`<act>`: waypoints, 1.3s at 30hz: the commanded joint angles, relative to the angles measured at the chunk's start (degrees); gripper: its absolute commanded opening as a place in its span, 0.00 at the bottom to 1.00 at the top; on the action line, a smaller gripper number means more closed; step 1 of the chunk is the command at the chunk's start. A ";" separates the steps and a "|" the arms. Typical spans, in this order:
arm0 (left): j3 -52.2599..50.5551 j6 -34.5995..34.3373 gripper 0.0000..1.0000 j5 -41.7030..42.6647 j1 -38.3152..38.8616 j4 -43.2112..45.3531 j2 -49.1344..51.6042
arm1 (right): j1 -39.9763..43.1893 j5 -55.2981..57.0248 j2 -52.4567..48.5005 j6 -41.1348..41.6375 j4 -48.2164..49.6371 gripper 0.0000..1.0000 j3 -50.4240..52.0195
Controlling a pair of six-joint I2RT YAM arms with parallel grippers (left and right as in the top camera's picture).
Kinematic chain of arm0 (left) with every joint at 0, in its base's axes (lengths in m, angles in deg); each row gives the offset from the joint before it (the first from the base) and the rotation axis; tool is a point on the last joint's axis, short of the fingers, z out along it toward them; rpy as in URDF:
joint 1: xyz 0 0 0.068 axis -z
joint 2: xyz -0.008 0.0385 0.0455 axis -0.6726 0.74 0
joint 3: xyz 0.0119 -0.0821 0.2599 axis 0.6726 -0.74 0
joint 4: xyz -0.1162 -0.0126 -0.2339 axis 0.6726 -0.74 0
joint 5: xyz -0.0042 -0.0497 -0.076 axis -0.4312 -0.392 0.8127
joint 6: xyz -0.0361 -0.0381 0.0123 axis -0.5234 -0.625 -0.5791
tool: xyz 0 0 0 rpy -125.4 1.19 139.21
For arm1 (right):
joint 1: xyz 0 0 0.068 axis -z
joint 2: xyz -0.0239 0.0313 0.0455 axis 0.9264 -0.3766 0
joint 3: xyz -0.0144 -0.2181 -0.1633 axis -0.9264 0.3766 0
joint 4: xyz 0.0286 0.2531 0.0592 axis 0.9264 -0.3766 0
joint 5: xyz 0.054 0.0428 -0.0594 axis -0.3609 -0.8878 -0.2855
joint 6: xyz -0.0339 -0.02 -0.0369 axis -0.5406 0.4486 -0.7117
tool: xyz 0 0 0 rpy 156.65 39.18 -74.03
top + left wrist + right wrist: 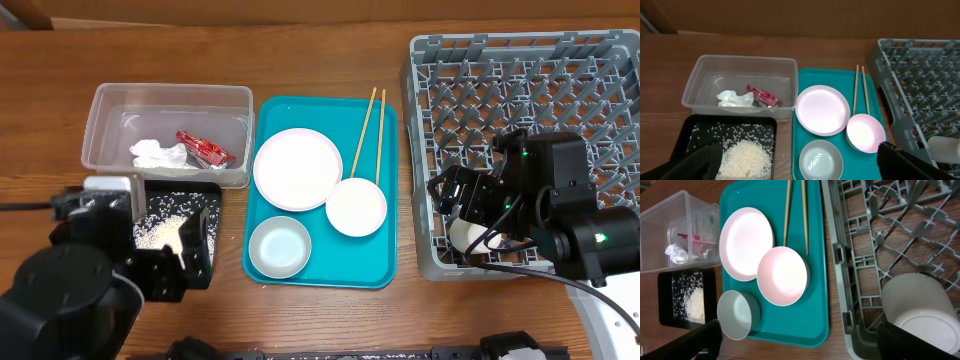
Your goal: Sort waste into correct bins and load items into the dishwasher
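Observation:
The clear tub point(100, 130) holds the red wrapper point(205, 150) and the white paper scrap point(155, 153). The black tray point(203, 225) holds rice point(160, 230). On the teal tray lie the white plate point(297, 168), a white bowl point(356, 206), a greyish bowl point(280, 246) and the chopsticks point(370, 135). My left gripper point(800, 162) is open and empty, above the black tray's near edge. My right gripper point(802, 342) is open over the front left corner of the grey dish rack point(520, 80). A white cup point(920, 307) lies in the rack beside its right finger.
The teal serving tray point(330, 262) sits between the bins and the rack. The rack's upright pegs fill the far right of the table. Bare wood shows in front of the teal tray and behind the tub.

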 commanded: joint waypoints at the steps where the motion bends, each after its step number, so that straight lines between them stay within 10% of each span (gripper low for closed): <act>1: -0.17 -0.22 1.00 1.51 0.09 0.17 -1.38 | -0.26 -0.31 0.11 0.22 0.24 1.00 -0.72; 13: -3.13 1.81 1.00 -0.07 -4.74 0.48 -4.59 | -0.26 -0.31 0.11 0.22 0.24 1.00 -0.72; 39: -84.48 17.18 1.00 29.94 -23.96 71.58 -50.86 | -0.26 -0.31 0.11 0.22 0.24 1.00 -0.72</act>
